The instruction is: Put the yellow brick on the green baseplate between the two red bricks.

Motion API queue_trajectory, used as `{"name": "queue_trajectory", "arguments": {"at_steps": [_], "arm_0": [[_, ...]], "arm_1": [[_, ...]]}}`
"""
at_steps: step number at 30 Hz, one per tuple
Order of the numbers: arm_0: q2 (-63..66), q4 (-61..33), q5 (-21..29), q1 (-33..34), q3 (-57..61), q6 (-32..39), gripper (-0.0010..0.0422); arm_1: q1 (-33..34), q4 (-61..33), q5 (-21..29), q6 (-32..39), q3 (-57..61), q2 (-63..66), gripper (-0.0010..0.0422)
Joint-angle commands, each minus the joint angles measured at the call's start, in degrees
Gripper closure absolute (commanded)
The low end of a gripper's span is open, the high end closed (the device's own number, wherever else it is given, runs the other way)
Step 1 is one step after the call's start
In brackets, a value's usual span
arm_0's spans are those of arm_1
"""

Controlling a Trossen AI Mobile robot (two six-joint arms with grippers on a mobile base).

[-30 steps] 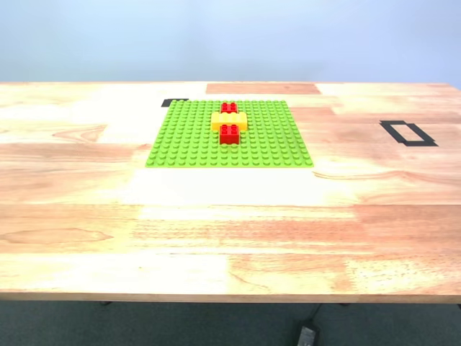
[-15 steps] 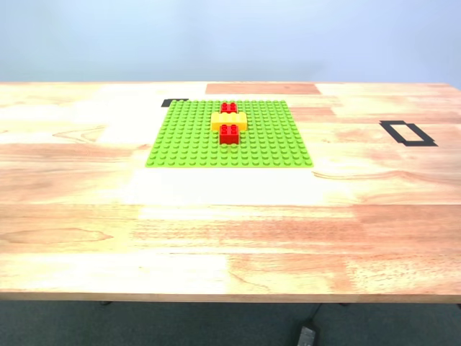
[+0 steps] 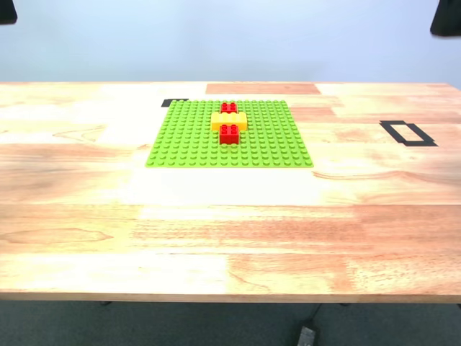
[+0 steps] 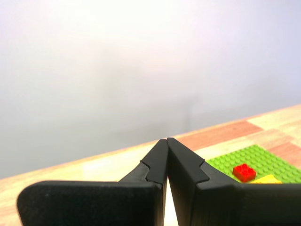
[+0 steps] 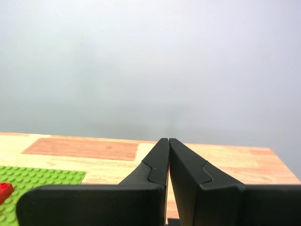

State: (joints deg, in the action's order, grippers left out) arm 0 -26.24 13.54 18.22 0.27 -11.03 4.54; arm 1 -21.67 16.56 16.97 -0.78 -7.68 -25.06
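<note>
Since the yellow brick [image 3: 229,120] sits on the green baseplate [image 3: 187,140] between the two red bricks [image 3: 230,133], the task looks done, and my first tool [image 4: 166,140] and my second tool [image 5: 168,140] are both closed together, empty, well above the baseplate.

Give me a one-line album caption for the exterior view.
A yellow brick sits between two red bricks on a green baseplate on a wooden table.
</note>
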Motion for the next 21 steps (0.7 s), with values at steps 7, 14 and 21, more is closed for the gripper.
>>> {"name": "queue_trajectory", "arguments": {"at_steps": [7, 14, 21], "arm_0": [[0.81, 2.58, -0.26, 0.0, 6.05, -2.23, 0.0412], [0.92, 2.51, -0.28, 0.0, 7.91, -3.26, 0.0413], [0.92, 2.05, -0.26, 0.0, 7.93, -3.28, 0.0413]], "arm_1": [[-0.02, 1.42, -0.09, 0.59, 5.44, 6.51, 0.0413], [0.0, -2.73, -0.07, 2.03, 7.13, 9.14, 0.0413], [0.0, -2.89, -0.09, 1.86, 7.13, 8.57, 0.0413]]}}
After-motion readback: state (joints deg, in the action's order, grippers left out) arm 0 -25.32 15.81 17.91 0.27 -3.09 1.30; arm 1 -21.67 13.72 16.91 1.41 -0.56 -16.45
